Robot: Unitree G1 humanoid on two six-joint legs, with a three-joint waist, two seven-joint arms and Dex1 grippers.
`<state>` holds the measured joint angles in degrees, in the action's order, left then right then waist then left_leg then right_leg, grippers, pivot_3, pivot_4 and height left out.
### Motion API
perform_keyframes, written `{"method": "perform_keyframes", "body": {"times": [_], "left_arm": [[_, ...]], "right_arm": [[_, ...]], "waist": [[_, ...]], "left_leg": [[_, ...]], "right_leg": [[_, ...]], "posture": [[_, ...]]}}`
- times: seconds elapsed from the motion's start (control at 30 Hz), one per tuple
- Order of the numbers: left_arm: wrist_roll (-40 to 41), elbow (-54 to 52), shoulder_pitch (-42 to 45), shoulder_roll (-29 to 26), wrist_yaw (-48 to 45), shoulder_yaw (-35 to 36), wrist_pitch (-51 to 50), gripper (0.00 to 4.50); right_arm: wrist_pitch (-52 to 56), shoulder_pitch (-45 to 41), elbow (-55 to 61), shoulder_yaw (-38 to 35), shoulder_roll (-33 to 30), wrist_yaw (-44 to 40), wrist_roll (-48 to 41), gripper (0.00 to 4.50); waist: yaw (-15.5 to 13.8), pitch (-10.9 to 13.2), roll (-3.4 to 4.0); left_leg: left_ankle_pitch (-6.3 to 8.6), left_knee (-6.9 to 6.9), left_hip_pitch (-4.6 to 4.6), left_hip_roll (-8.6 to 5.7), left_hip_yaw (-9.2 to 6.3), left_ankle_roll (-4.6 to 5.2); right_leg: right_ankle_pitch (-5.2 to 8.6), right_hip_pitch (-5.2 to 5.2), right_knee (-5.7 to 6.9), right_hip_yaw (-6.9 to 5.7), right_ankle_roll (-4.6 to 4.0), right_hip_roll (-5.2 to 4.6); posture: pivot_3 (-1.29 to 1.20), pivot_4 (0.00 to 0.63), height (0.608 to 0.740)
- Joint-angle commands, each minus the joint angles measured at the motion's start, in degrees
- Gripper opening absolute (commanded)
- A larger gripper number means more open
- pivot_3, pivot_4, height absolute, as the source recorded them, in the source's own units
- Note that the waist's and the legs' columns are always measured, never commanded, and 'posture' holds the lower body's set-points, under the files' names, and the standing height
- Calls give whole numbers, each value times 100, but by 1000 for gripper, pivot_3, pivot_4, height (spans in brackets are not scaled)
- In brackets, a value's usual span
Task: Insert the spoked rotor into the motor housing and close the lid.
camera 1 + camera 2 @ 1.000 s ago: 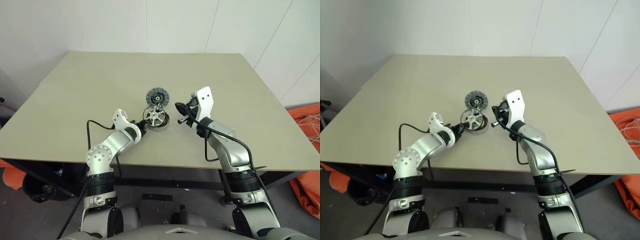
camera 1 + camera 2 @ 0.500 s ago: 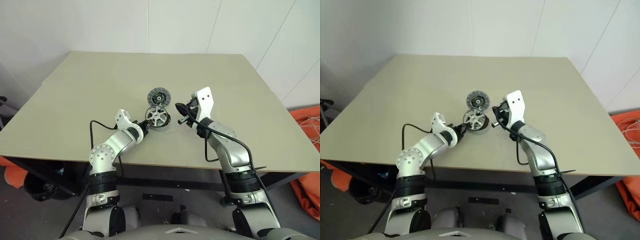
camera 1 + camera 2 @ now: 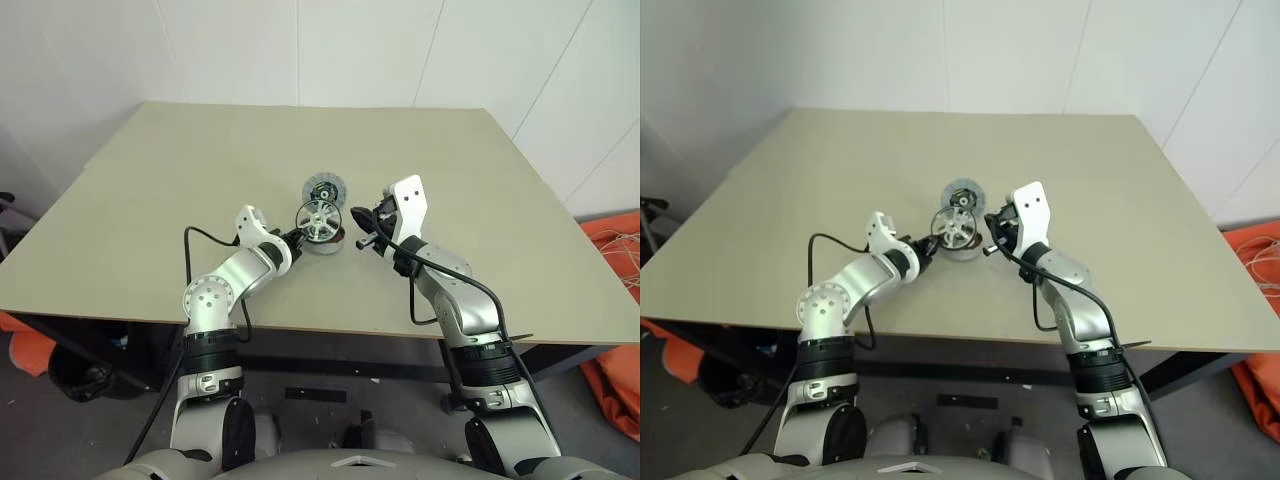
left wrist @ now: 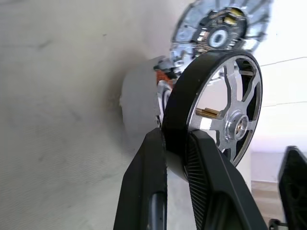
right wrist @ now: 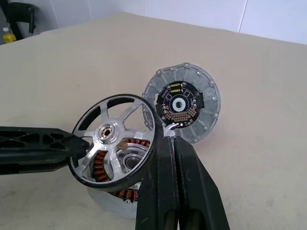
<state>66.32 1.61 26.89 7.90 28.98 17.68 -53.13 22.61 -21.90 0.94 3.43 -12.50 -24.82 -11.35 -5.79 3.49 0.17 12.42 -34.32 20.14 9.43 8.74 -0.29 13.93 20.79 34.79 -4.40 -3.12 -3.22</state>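
The left gripper (image 3: 291, 239) is clamped on the rim of the spoked rotor (image 3: 320, 218), holding it tilted on edge just above the motor housing (image 3: 326, 243) on the desk (image 3: 150, 200). The right gripper (image 3: 357, 218), fingers pressed together and empty, waits at the housing's three o'clock. The open lid (image 3: 325, 187) stands tilted at twelve o'clock, so the rotor must level out and go down.

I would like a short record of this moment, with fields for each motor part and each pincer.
rotor: spoked rotor, tilted on edge above the housing, not yet seated
housing: motor housing on the table, copper windings showing
lid: lid open, standing tilted beside the housing
left pincer: left pincer shut on the rotor's rim
right pincer: right pincer shut, holding nothing, near the housing
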Motion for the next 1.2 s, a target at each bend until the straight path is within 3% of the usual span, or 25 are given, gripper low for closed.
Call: {"method": "perform_keyframes", "body": {"times": [0.03, 0.43, 1.2], "left_arm": [[117, -260, 94, 18, -31, -47, -75, 277], [386, -733, -300, -12, 215, 19, -265, 277], [58, -188, -4, 20, 52, -18, -106, 277]], "right_arm": [[-89, -71, 269, -66, 22, 19, -52, 0], [-116, -144, 172, -84, -8, -37, -57, 0], [-107, -129, 217, -117, -25, 0, -50, 0]], "waist": [[-1, 0, 0], [21, 1, -1], [21, 1, -1]], "left_leg": [[0, 0, 4, 0, 0, 0], [1, 1, 8, 0, -1, 2], [1, 1, 10, 0, -1, 2]], "right_leg": [[0, 3, 0, 0, 0, 0], [3, 8, -2, 0, -5, 0], [6, 10, -4, 0, 9, 1]], "posture": [[0, 0, 740], [0, 0, 740], [0, 0, 740]]}}
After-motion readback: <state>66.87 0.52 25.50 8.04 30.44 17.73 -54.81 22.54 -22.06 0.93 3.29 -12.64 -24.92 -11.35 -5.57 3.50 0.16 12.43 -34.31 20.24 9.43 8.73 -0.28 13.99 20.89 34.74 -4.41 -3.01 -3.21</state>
